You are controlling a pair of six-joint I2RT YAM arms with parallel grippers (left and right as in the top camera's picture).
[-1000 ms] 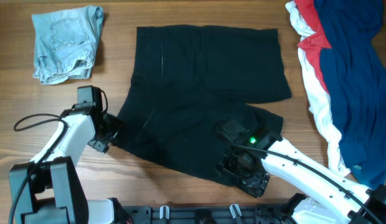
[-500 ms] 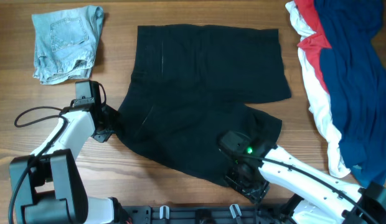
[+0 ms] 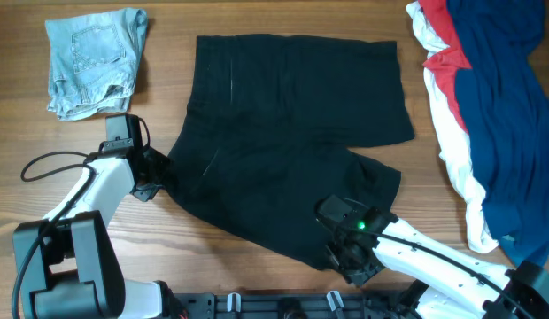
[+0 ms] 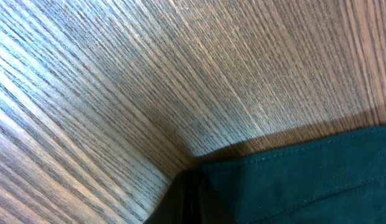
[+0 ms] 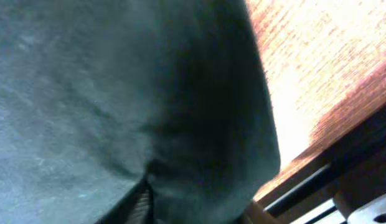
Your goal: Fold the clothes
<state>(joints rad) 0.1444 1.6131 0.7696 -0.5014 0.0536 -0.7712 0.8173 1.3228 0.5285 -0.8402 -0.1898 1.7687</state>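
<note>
Since a second ago: left gripper has closed at the left edge of the black shorts, where it already was. Right gripper is sitting nearer the front edge of the table, off the spot it was covering on the lower leg.

Shorts are lying flat and spread in the middle of the table, waistband toward the left side, one leg angling down toward the front right. Left-hand fingers are clamping shut on the edge at the left side; in the left wrist view the stitched edge of the dark fabric is running straight into the fingertip, with bare wood above. Right gripper is pressing at the front hem of the lower leg; the right wrist view is filling with dark cloth bunching toward the fingers, too blurred to tell whether they are gripping it.

Light denim shorts are lying folded at the far left corner. Pile of navy, red and white cloth is resting along the right side, its front end close beside the right arm.
</note>
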